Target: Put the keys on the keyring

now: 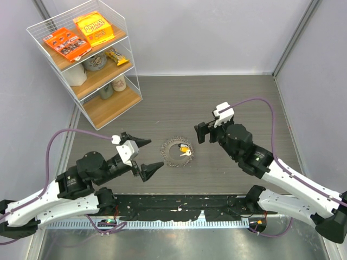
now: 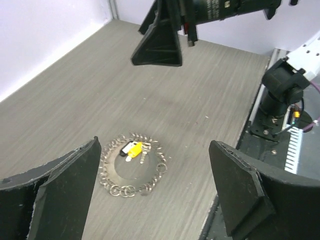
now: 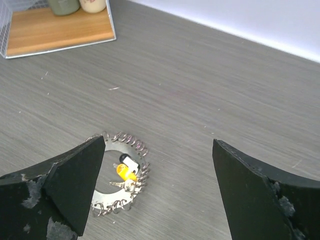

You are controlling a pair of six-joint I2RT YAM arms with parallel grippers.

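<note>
From above, we are seeing the keyring (image 1: 177, 153) lying flat on the tabletop (image 1: 244, 92) between the two arms. The keys (image 1: 185, 149) are resting inside its middle hole, one with a yellow head. The left pincer (image 1: 156, 153) is hanging just left of the ring, spread wide and gripping nothing. The right pincer (image 1: 207, 134) is hovering to the ring's upper right. Its own wrist view is showing us those fingers (image 3: 65, 185) parted wide and empty. The left wrist view is catching the right pincer from the side, beyond the ring. The right wrist view is giving us only the lowest board of the wire shelf (image 1: 87, 59), while the overhead view is showing all its tiers.
</note>
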